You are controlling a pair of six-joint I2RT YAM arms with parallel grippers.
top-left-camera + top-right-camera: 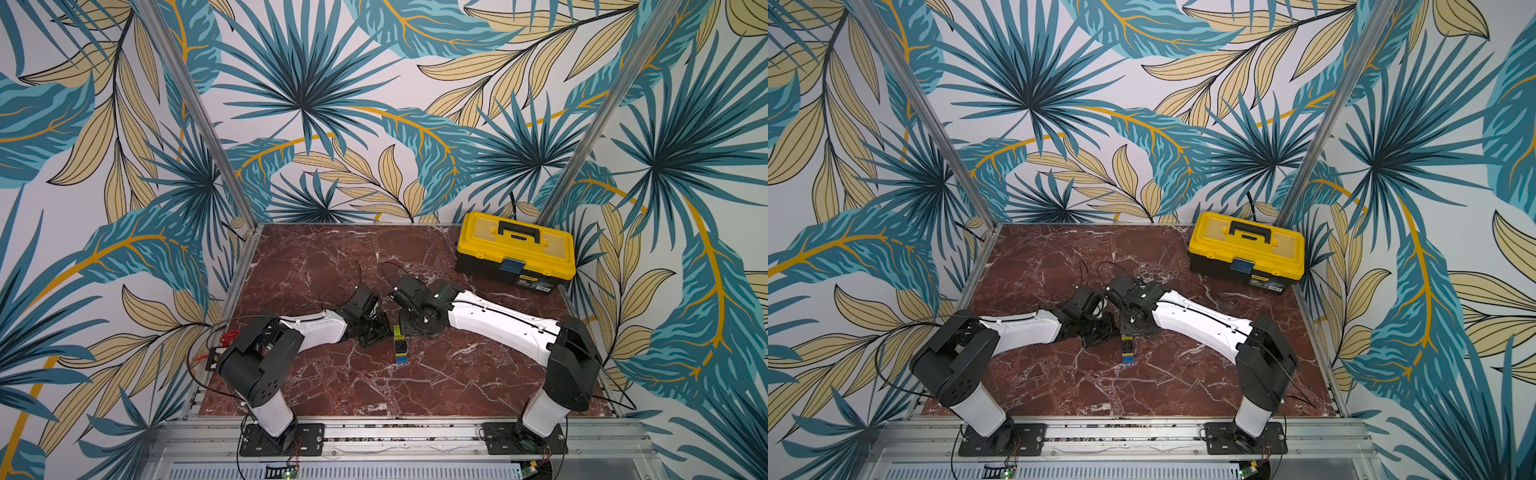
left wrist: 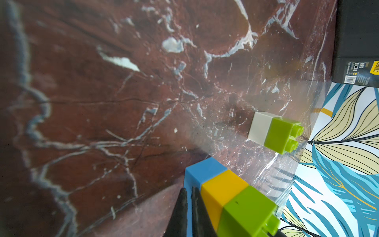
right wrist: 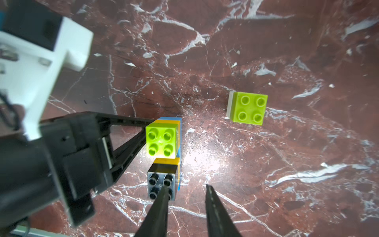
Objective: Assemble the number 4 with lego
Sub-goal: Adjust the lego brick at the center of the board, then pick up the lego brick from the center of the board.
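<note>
A lego figure (image 3: 164, 151) stands mid-table: a light-blue brick carrying a yellow-and-lime-green arm (image 2: 235, 197) and a yellow-and-black arm (image 3: 162, 180). In both top views it shows between the two arms (image 1: 400, 345) (image 1: 1128, 348). My left gripper (image 2: 189, 191) is shut, its tips against the blue brick's side. My right gripper (image 3: 186, 187) is open above the table, with one finger (image 3: 163, 197) over the black brick's studs and nothing between the jaws. A lime-green brick on a white one (image 3: 247, 107) (image 2: 274, 133) stands apart from the figure, hidden in the top views.
A yellow-and-black toolbox (image 1: 515, 251) (image 1: 1246, 249) sits at the back right of the red marble table (image 1: 316, 270). Leaf-patterned walls and metal rails enclose the table. Both arms meet at the table's middle.
</note>
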